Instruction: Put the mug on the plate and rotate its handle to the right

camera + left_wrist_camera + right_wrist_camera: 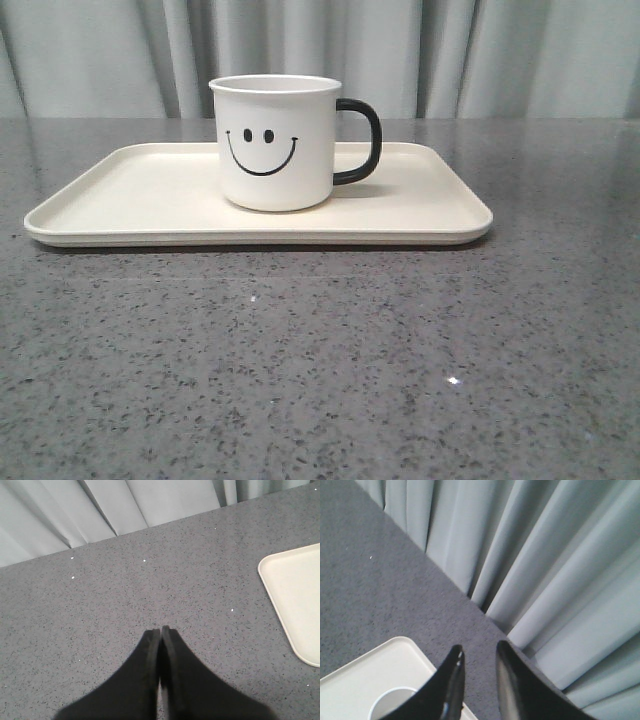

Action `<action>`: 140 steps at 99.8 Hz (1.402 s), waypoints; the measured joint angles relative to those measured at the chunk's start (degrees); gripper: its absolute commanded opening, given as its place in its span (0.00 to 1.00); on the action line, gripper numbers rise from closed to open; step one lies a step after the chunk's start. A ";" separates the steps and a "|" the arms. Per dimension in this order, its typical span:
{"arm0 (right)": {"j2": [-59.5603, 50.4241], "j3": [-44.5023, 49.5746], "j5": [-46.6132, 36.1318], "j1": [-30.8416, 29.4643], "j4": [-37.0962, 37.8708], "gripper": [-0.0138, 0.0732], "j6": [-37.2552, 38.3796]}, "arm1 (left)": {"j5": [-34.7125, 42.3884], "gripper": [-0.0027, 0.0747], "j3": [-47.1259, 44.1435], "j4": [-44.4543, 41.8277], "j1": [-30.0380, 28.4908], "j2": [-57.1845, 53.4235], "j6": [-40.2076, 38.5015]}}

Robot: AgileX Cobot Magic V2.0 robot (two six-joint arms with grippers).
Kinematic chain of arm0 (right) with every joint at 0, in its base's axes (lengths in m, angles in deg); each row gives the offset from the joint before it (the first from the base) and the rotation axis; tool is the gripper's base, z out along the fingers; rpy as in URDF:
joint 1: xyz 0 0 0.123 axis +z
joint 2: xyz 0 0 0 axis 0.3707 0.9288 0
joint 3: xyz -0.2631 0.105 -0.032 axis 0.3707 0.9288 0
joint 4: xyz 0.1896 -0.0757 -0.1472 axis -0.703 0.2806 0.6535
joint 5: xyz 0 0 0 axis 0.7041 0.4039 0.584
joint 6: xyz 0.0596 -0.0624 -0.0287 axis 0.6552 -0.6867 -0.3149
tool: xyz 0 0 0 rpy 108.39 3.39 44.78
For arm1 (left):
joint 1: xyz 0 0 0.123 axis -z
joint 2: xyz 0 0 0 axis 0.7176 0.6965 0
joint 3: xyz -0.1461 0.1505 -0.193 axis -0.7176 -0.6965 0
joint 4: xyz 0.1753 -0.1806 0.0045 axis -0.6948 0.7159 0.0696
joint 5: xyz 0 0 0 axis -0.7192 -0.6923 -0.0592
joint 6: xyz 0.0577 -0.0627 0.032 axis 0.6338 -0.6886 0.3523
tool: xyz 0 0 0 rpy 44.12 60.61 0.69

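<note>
- One white cylindrical mug (275,143) stands upright on the cream plate (130,195) in the front view, a little left of the plate's middle; a black smiley face is printed on its smooth side, and its glossy black C-shaped handle (363,140) points to the right. The plate is a flat, matte rectangle with rounded corners and a low raised rim, lying on a grey speckled stone-like table (320,370); pale pleated curtains (500,55) hang at the far side. Neither arm appears in this view.
- Left wrist view: the left gripper (160,630) has its black, tapered fingers pressed together with nothing between them, above bare speckled table. A rounded corner of the plate (295,590) shows apart from the fingers, and curtain folds lie beyond the table edge.
- Right wrist view: the right gripper (478,652) has its two glossy black fingers spread a little, holding nothing. Below them a rounded plate corner (380,665) and part of the mug's white rim (385,700) are visible, with soft grey curtain folds (560,560) behind.
</note>
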 measured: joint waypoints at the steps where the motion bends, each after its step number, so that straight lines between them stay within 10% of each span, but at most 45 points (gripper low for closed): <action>1: -0.34 0.00 0.00 -0.14 0.00 0.33 0.17 | 0.00 0.01 0.00 0.00 0.00 0.00 0.00; 51: -25.28 10.03 0.26 -8.96 7.92 0.04 5.32 | 1.53 0.01 0.00 0.00 0.00 0.00 0.00; 112: -71.78 78.87 -19.64 -9.01 28.58 0.02 25.21 | 8.88 0.01 0.00 3.58 0.00 0.00 -0.09; 140: -78.61 91.61 -21.41 -9.01 28.58 0.02 25.55 | 10.62 0.01 0.00 3.81 0.00 0.00 -0.09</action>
